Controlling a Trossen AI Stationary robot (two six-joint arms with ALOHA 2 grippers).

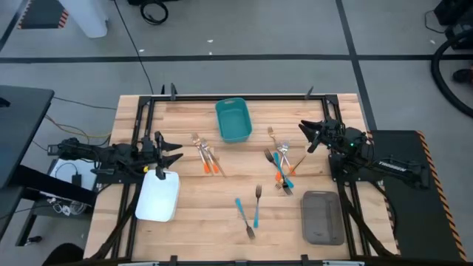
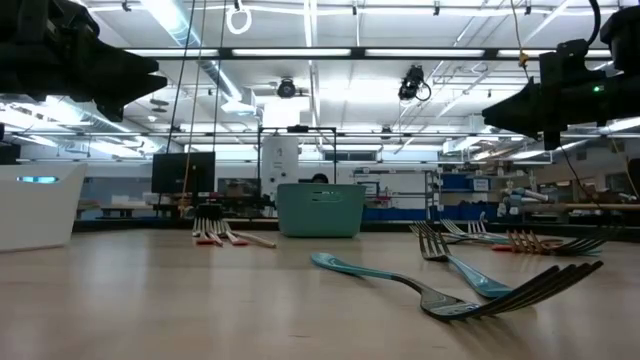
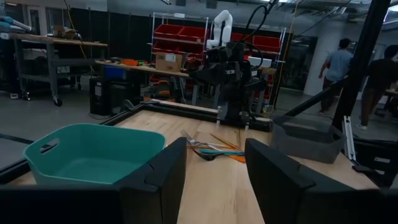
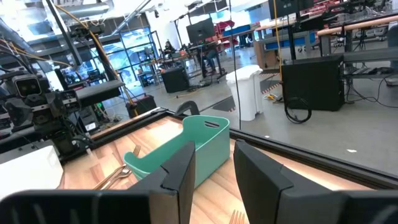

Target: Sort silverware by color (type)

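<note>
Pale wooden bench, with the teal plastic bin at its far middle as the landmark. Silverware scattered in three loose groups: orange-handled forks just left of the bin and nearer the camera side; a mixed heap of blue, orange and gold pieces right of the bin; two blue-handled forks well in front of the bin, not crossing. White rounded tray far left of the bin, grey rectangular tray far right and forward.

Left tool hovering off the bench left of the bin, above the white tray's far edge, fingers partly open, holding nothing. Right tool raised right of the bin, beside the mixed heap, fingers parted with a clear gap, also empty.

Likely trouble: in the mixed heap, handles overlapping, so a pinch on one thin fork could drag or lift a neighbour of another colour. Thin flat metal lying flush on wood, easy to slip out of or miss.

Hard to make out: exact count and type of pieces in the heap; which tray is meant for which colour. Low view hides both trays' contents; grey tray interior looks bare from above.
</note>
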